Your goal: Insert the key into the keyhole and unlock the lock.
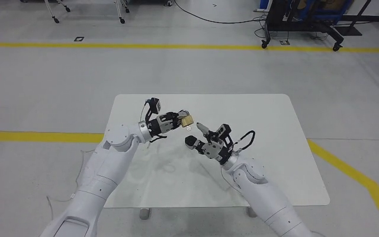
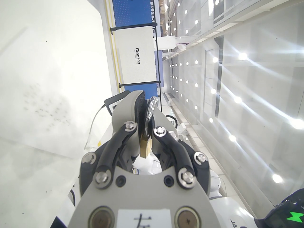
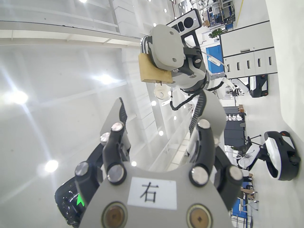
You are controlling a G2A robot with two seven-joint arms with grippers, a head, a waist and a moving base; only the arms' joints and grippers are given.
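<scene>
A brass padlock (image 1: 187, 121) is held above the white table (image 1: 272, 124) with my left gripper (image 1: 179, 120) shut on it. The left wrist view shows the brass body (image 2: 145, 147) and silver shackle (image 2: 151, 111) clamped between the fingers (image 2: 133, 110). In the right wrist view the padlock (image 3: 152, 68) points its keyhole end toward me, and a silver key (image 3: 161, 93) sticks out of that end. My right gripper (image 1: 196, 134) is open a short way from the key, which lies in line with the gap between its fingers (image 3: 120, 115) but touches neither.
Both arms meet over the middle of the table, whose surface (image 1: 254, 172) lies bare around them. Yellow floor lines (image 1: 177, 45) and wheeled stands (image 1: 302, 26) lie well beyond the far edge.
</scene>
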